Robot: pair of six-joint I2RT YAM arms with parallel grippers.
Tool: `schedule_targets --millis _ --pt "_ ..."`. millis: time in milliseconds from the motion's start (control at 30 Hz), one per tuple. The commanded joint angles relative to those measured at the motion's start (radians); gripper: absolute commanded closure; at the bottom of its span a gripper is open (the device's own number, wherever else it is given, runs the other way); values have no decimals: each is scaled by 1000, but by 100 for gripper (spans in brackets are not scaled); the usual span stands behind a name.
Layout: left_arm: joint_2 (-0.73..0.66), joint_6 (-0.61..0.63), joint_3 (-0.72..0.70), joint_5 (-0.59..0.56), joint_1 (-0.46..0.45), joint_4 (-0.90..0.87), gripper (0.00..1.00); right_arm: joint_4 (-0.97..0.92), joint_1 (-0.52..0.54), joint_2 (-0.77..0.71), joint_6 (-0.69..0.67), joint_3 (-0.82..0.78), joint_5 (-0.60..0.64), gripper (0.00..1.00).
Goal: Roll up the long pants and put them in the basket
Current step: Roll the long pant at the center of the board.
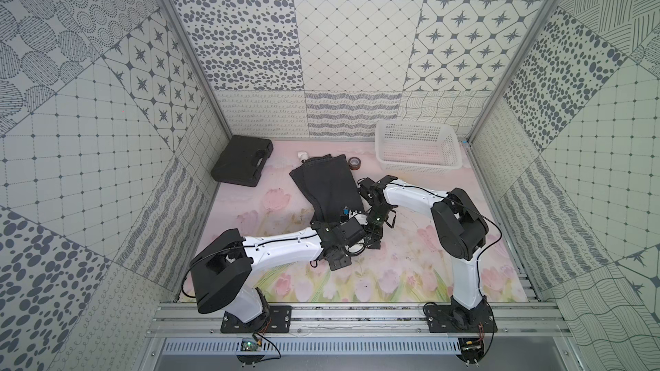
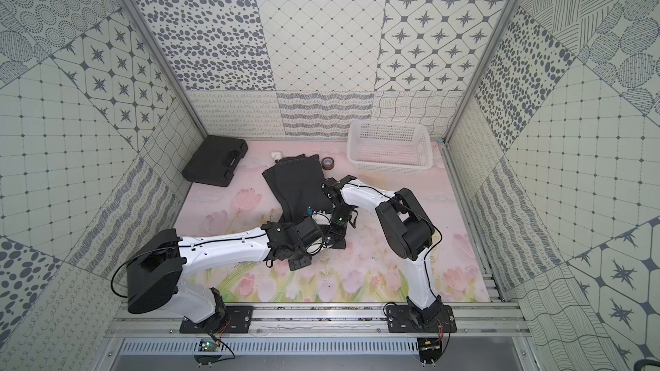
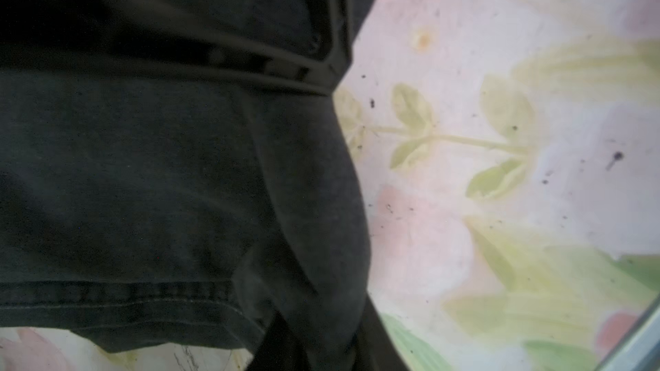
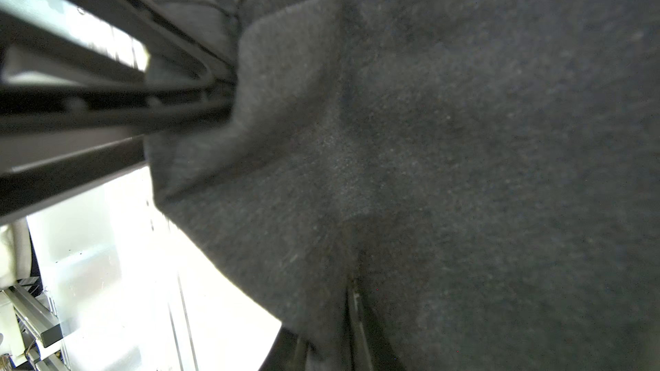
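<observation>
The left fingers (image 4: 107, 112) pinch shut on the near end of the long pants (image 1: 325, 187). The right arm (image 1: 410, 192) meets them there, its fingers buried in cloth and nearly shut. The pants lie on the surface (image 1: 393, 280), stretching away. This is probably the first turn; next, both sides must roll away evenly.

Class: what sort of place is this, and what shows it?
Probably a robot test booth: patterned panel walls, two arms bolted to a front rail, and long pants, a basket and a case on a floral mat.
</observation>
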Motion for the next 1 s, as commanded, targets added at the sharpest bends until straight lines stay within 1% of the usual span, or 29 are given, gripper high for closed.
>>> schedule_targets --millis 0,33,100,167,233,267,300,367,433,533,633,700,800,867,967 --pt "24 -10 47 50 43 76 100 -23 -38 -74 25 18 -65 77" --pt "22 -44 66 82 54 37 100 10 -59 -88 79 26 -49 68" --pt "-1 -127 90 177 84 -17 100 42 -110 -111 166 53 -65 63" --pt "-50 -226 78 276 121 -8 100 103 -180 -145 295 67 -94 58" --pt "-88 -328 37 369 174 34 100 165 -249 -191 426 55 -118 58" --pt "-91 -405 25 421 209 41 100 209 -278 -225 501 33 -101 58" --pt "-81 -472 17 471 251 39 100 233 -304 -261 546 7 -109 58" --pt "-41 -571 4 534 314 34 100 280 -339 -338 606 -62 -141 58" --pt "10 -631 -11 585 368 40 100 299 -347 -414 618 -127 -205 60" --pt "81 -662 -12 646 425 64 100 333 -331 -492 626 -214 -361 63" --pt "117 -664 10 683 466 82 100 381 -285 -540 634 -302 -479 65" --pt "134 -651 27 707 487 80 100 405 -246 -542 628 -350 -520 68" --pt "159 -621 52 726 502 59 100 471 -185 -482 659 -380 -543 71" --pt "175 -604 67 733 506 49 100 527 -149 -411 694 -379 -519 74" --pt "189 -589 82 732 511 41 100 616 -139 -283 780 -360 -465 80"
